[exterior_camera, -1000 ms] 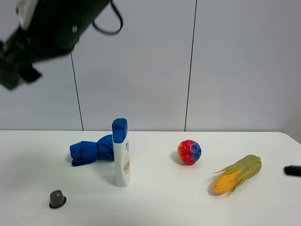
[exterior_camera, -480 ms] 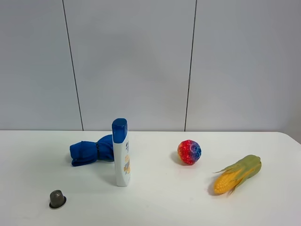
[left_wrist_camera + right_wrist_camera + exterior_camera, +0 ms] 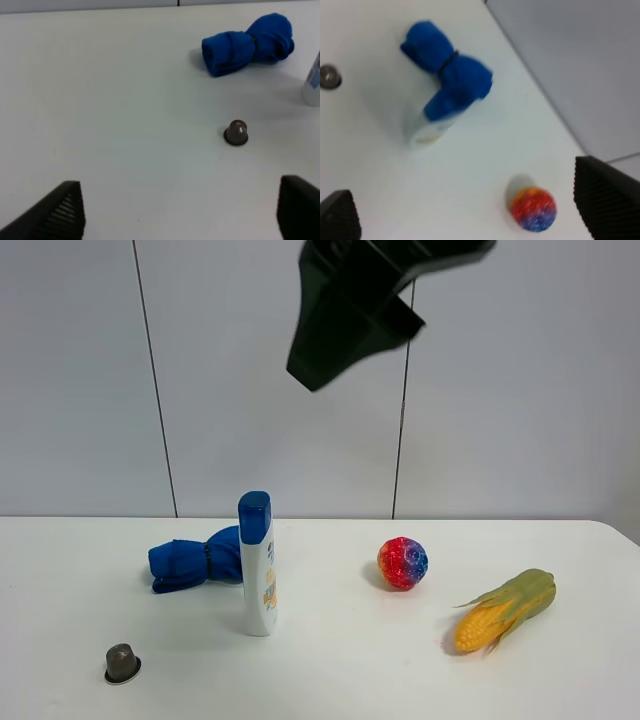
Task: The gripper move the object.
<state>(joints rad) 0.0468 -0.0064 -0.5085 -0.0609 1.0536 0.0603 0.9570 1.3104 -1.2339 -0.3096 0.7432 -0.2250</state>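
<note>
The object is a tiny dark grey-brown cup standing on the white table at the front left. It also shows in the left wrist view and small in the right wrist view. My left gripper is open and empty, with the cup ahead of it and well apart; it is out of the exterior view. A black gripper part hangs high above the table's middle. My right gripper is open and empty, far above the table.
A blue rolled cloth lies behind a white bottle with a blue cap. A red-and-blue speckled ball sits right of centre. A toy corn cob lies at the right.
One second ago a dark arm filled the top left and a black tip showed at the right edge. Half a second ago no arm showed. Now a black gripper part is at the top centre. Objects have not moved.
</note>
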